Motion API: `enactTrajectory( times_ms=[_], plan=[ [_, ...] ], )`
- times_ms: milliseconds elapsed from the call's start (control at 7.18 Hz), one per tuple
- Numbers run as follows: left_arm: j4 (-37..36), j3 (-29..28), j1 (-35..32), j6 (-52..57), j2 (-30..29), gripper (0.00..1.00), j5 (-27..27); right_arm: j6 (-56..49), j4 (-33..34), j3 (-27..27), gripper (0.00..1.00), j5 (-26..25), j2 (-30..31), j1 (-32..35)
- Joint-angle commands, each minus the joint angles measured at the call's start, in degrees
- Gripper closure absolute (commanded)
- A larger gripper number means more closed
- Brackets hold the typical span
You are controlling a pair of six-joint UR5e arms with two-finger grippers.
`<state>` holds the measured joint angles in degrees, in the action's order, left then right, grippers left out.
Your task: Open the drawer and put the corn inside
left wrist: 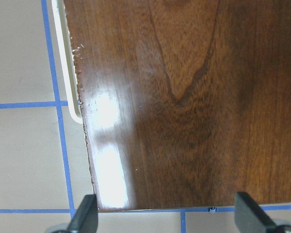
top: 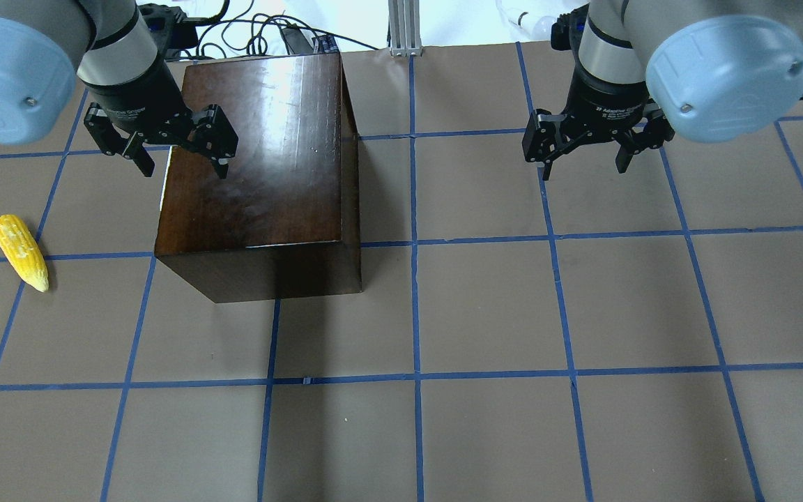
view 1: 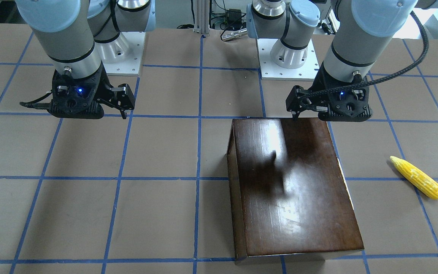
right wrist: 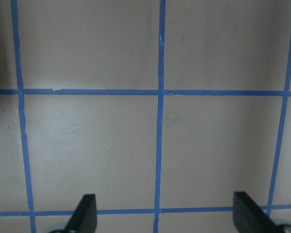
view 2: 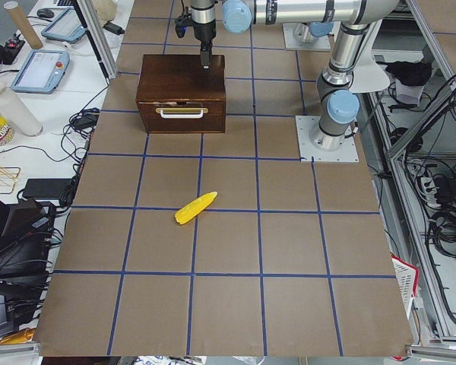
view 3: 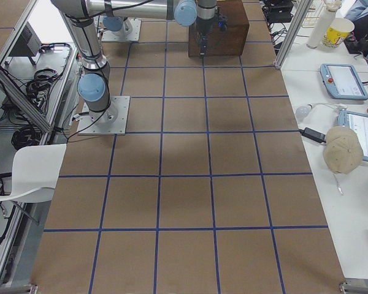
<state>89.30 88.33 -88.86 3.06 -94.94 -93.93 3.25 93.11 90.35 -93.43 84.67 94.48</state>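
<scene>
I count two arms over the table [top: 485, 307], one dark glossy box [top: 255, 160] and one corn [top: 20, 252]. The table is brown and crossed by a grid of blue tape.

The box has one drawer [view 2: 182, 118], on the side that faces the robot's left. It carries a single pale handle [view 2: 182, 112]. From the left end of the table the drawer's front looks flush with the box, so it is closed.

The corn lies flat on the table, out on the robot's left and well apart from the box. It is on the same side as the drawer front. Its pointed end is turned towards the robot. Nothing touches it.

The left gripper [top: 184, 167] hangs above the box top, at the edge over the drawer. One finger is over the wood and the other is just past the edge. Its two fingers are spread wide and hold nothing. Its wrist camera looks straight down on the shiny top and a sliver of the handle.

The right gripper [top: 583, 169] hangs over bare table on the other side, well apart from the box. Its two fingers are also spread, with only tape lines beneath them.
</scene>
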Motion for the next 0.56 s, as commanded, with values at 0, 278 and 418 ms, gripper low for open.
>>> enactTrajectory(
  times_ms=[0, 278, 418],
  plan=[
    [-0.01, -0.26, 0.09, -0.25, 0.19, 0.0, 0.58, 0.0, 0.05, 0.0, 0.0, 0.0, -0.03, 0.0],
    [-2.01, -0.61, 0.35, -0.6, -1.21, 0.0, 2.59, 0.0, 0.05, 0.0, 0.0, 0.0, -0.03, 0.0],
    [-2.2, -0.87, 1.83, 0.7, -1.13, 0.0, 3.05, 0.0, -0.03, 0.0, 0.0, 0.0, 0.06, 0.0]
  ],
)
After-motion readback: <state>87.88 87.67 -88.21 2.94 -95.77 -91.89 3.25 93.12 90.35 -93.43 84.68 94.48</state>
